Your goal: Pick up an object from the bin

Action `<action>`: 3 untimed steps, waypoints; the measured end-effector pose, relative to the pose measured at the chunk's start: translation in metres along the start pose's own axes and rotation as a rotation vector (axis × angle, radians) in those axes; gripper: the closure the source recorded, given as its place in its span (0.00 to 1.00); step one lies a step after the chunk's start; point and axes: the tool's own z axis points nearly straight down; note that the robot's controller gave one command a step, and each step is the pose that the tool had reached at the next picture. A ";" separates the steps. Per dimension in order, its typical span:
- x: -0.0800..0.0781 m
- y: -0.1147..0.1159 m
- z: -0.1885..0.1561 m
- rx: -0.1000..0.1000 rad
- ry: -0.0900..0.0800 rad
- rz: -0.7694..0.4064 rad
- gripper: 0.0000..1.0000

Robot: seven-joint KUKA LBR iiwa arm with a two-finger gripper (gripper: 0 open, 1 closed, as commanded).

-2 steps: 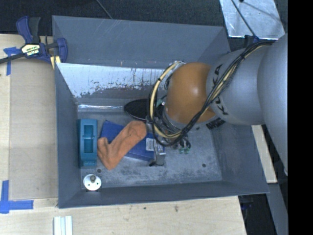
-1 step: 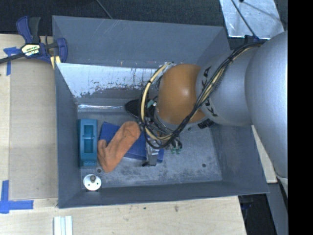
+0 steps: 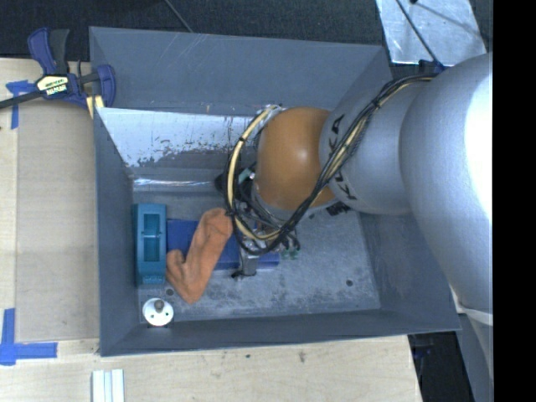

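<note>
Your gripper (image 3: 245,266) is down near the floor of the bin (image 3: 335,296), at the right edge of the orange cloth (image 3: 199,254) draped over a flat blue piece (image 3: 181,231), left of centre. The wrist hides the jaws, so you can't tell if they're spread or closed. Nothing looks lifted; I judge grasp and lift not yet done. Blue block (image 3: 151,243) and small white disc (image 3: 157,311) sit further left.
</note>
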 end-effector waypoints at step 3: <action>-0.027 -0.043 -0.113 -0.003 0.001 0.014 1.00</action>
